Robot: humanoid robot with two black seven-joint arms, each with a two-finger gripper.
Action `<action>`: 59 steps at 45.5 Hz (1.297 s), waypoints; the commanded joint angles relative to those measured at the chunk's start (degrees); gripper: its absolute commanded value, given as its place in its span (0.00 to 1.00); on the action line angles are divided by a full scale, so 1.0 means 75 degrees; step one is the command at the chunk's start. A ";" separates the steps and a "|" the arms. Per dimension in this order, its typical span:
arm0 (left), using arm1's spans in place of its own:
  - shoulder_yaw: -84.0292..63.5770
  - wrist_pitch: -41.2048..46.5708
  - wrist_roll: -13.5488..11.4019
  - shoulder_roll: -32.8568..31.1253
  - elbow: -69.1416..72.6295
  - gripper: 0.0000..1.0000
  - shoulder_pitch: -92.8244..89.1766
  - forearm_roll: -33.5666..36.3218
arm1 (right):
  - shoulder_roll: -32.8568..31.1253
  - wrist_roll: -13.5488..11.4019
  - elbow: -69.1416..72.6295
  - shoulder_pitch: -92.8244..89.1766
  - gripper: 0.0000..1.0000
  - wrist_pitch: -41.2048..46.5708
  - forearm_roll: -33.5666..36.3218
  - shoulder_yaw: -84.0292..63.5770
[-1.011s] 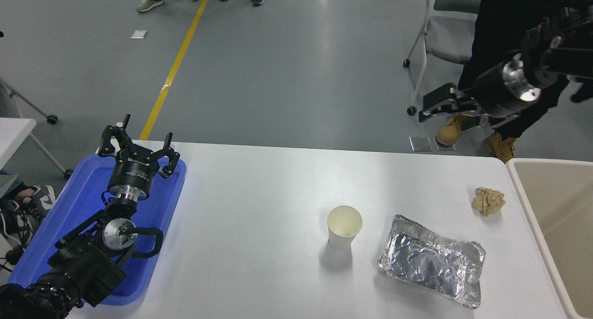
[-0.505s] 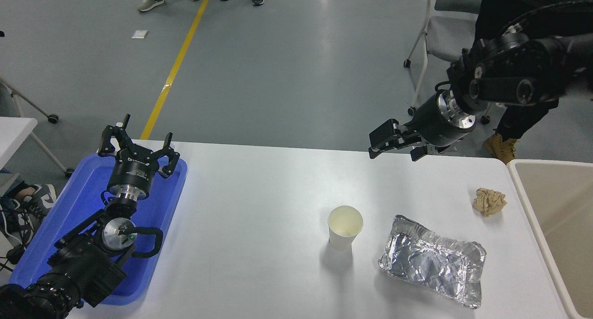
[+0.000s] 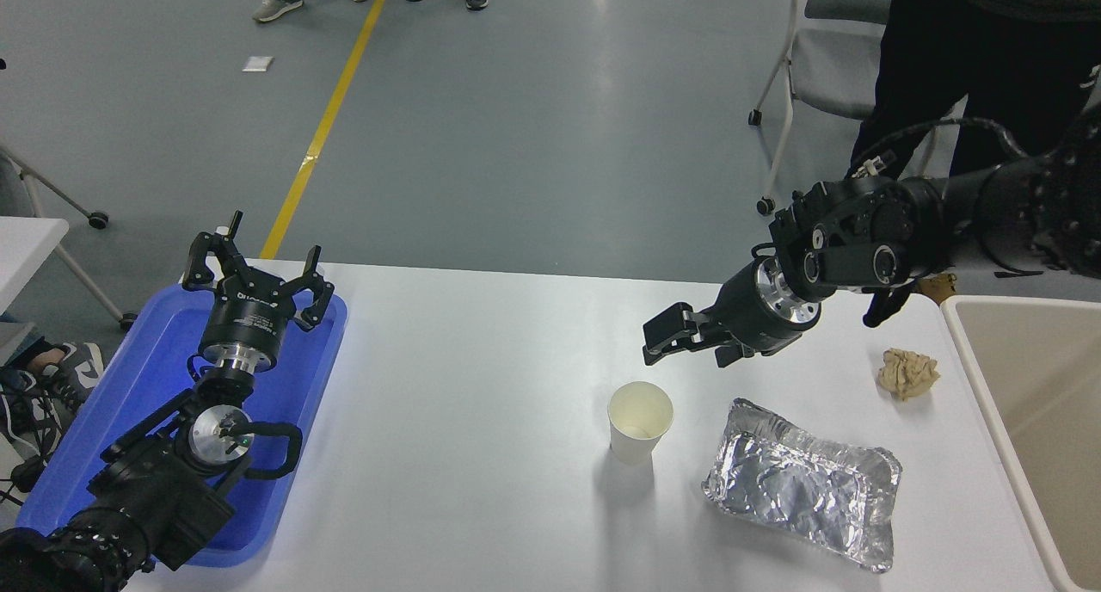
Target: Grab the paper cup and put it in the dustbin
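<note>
The white paper cup (image 3: 639,422) stands upright on the white table (image 3: 464,420), right of centre. My right gripper (image 3: 693,344) hangs above the table just beyond and to the right of the cup, pointing left, open and empty, not touching the cup. The beige dustbin (image 3: 976,364) stands at the table's right edge, only partly in view. My left gripper (image 3: 255,275) is parked open over the blue tray (image 3: 129,403) at the lower left.
A crinkled silver foil tray (image 3: 800,482) lies right of the cup. A crumpled brown paper ball (image 3: 907,373) lies near the dustbin. A person in dark clothes (image 3: 963,58) and a grey chair (image 3: 826,67) are beyond the table's far right corner.
My right arm has come down and leftward from high at the upper right to well above the table near the cup. The cup and the left arm have not moved.
</note>
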 commanded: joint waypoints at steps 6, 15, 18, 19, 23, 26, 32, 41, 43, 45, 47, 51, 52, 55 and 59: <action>0.0000 -0.0004 0.0000 0.0000 0.0000 1.00 -0.0010 0.0004 | 0.0071 -0.0264 -0.0017 -0.1102 1.00 -0.1236 0.0647 -0.0015; 0.0000 -0.0004 0.0000 0.0000 0.0000 1.00 0.0002 0.0004 | 0.0071 -0.0533 -0.0006 -0.1512 1.00 -0.1728 0.0800 -0.0027; 0.0000 -0.0004 0.0000 0.0000 0.0000 1.00 0.0002 0.0004 | 0.0071 -0.0534 -0.0006 -0.1571 1.00 -0.1822 0.0800 -0.0015; 0.0000 -0.0004 0.0000 0.0000 0.0000 1.00 0.0002 0.0004 | 0.0082 -0.0545 -0.0006 -0.1583 1.00 -0.1846 0.0800 -0.0004; 0.0000 -0.0004 0.0000 0.0000 0.0000 1.00 0.0002 0.0004 | 0.0083 -0.0545 -0.0006 -0.1641 0.99 -0.1893 0.0846 0.0020; 0.0000 -0.0004 0.0000 0.0000 0.0000 1.00 0.0002 0.0004 | 0.0094 -0.0545 -0.0006 -0.1653 0.99 -0.1916 0.0847 0.0020; 0.0000 0.0008 0.0000 0.0000 0.0000 1.00 0.0002 -0.0008 | 0.0246 -0.0545 -0.0017 -0.1770 0.96 -0.2174 0.0858 -0.0004; 0.0000 -0.0004 0.0000 0.0000 0.0000 1.00 0.0002 0.0004 | 0.0364 -0.0545 -0.0041 -0.1852 0.86 -0.2443 0.0847 -0.0039; 0.0000 0.0008 0.0000 0.0000 0.0000 1.00 0.0002 -0.0008 | 0.0376 -0.0545 -0.0052 -0.1888 0.85 -0.2513 0.0847 -0.0050; 0.0000 0.0008 0.0000 0.0000 0.0000 1.00 0.0002 -0.0008 | 0.0376 -0.0545 -0.0064 -0.1923 0.81 -0.2560 0.0847 -0.0062; 0.0000 -0.0004 0.0000 0.0000 0.0000 1.00 0.0002 -0.0008 | 0.0376 -0.0534 -0.0087 -0.1935 0.78 -0.2607 0.0847 -0.0074; 0.0000 0.0008 0.0000 0.0000 0.0000 1.00 0.0002 0.0004 | 0.0376 -0.0534 -0.0088 -0.1969 0.62 -0.2701 0.0835 -0.0097; 0.0000 -0.0004 0.0000 0.0000 0.0000 1.00 0.0002 0.0004 | 0.0376 -0.0534 -0.0088 -0.1981 0.56 -0.2713 0.0823 -0.0109; 0.0000 -0.0004 0.0000 0.0000 0.0000 1.00 -0.0010 0.0004 | 0.0376 -0.0534 -0.0088 -0.1981 0.43 -0.2713 0.0823 -0.0109; 0.0000 -0.0004 0.0000 0.0000 0.0000 1.00 0.0002 0.0004 | 0.0376 -0.0534 -0.0088 -0.1981 0.29 -0.2713 0.0812 -0.0121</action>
